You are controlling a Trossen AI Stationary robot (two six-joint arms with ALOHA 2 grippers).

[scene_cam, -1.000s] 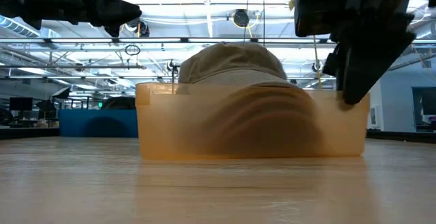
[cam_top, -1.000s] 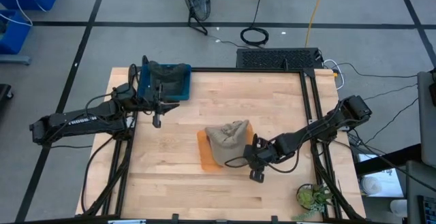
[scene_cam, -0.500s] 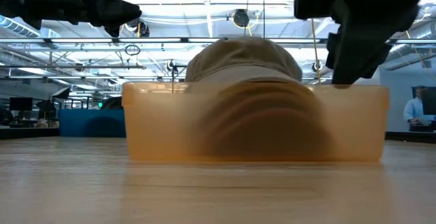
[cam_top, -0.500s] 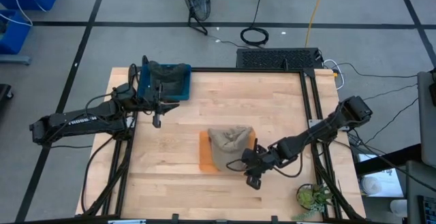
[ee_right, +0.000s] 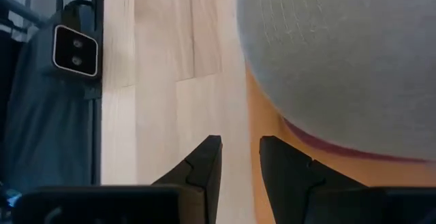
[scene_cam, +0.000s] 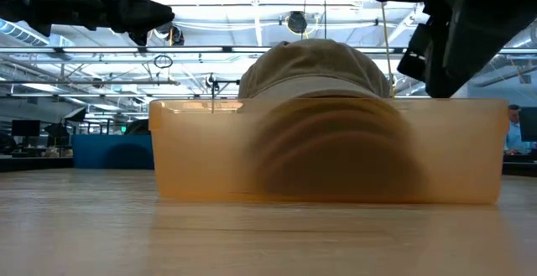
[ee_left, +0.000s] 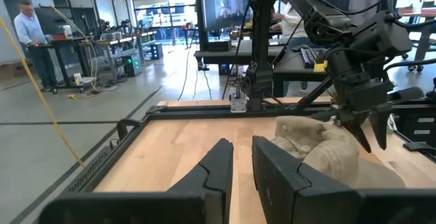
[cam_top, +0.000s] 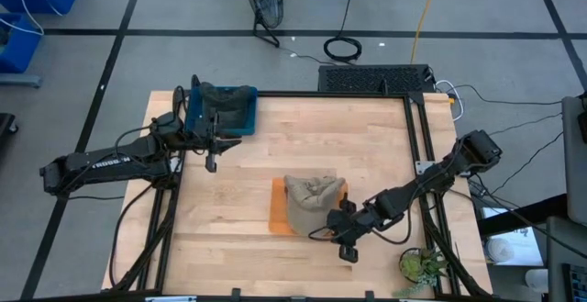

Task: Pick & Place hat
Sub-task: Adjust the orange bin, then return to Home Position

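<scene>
hat (cam_top: 314,199), tan and crumpled, sits inside an orange tub (cam_top: 279,212) near the middle of the wooden table (cam_top: 303,128); in the low view its crown (scene_cam: 315,68) rises above the tub's translucent wall (scene_cam: 201,154). right gripper (cam_top: 347,244) hangs just beside the tub's near right corner, its jaws a narrow gap apart with nothing between them, apart from the hat. left gripper (cam_top: 212,160) waits near the far left of the table, jaws narrow and empty, just beside a blue bin (cam_top: 223,107) that holds a dark bundle i cannot make out.
</scene>
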